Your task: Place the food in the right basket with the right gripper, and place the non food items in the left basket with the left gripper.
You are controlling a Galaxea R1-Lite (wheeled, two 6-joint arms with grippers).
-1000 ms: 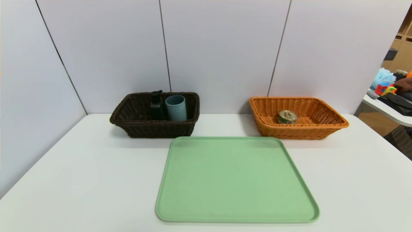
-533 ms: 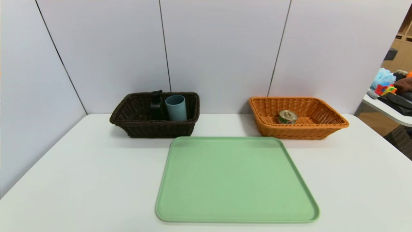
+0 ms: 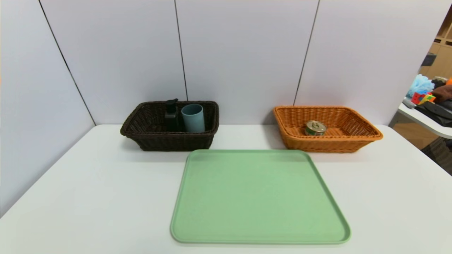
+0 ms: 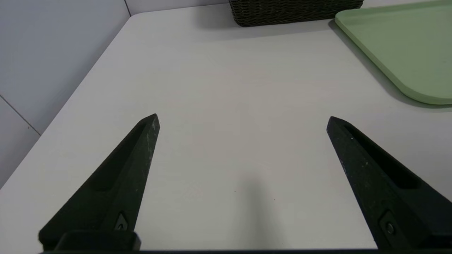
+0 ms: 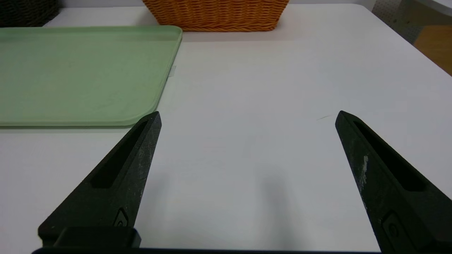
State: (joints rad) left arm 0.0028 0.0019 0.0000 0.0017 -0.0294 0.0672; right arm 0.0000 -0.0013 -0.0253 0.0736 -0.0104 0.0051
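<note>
At eleven o'clock on the white worktop [image 3: 106,183], close to the back wall, sits a dark brown wicker basket [image 3: 174,143], and the non-food things are both in it: a black pump bottle [image 3: 172,118] and, just to its three o'clock side, a blue-grey cup [image 3: 194,119] with its mouth upward. Over at one o'clock sits an orange wicker basket [image 3: 328,145], with the little food tin [image 3: 315,128] resting inside, gold lid up, toward the basket's nine o'clock side. Between the two and nearer to the robot, a pale green tray [image 3: 261,197] lies flat and bare. The left gripper [image 4: 243,116] hangs above the worktop toward nine o'clock from the tray, its fingers spread wide with nothing between them. The right gripper [image 5: 249,112] hangs above the worktop toward the three o'clock side, its fingers likewise wide apart and holding nothing.
</note>
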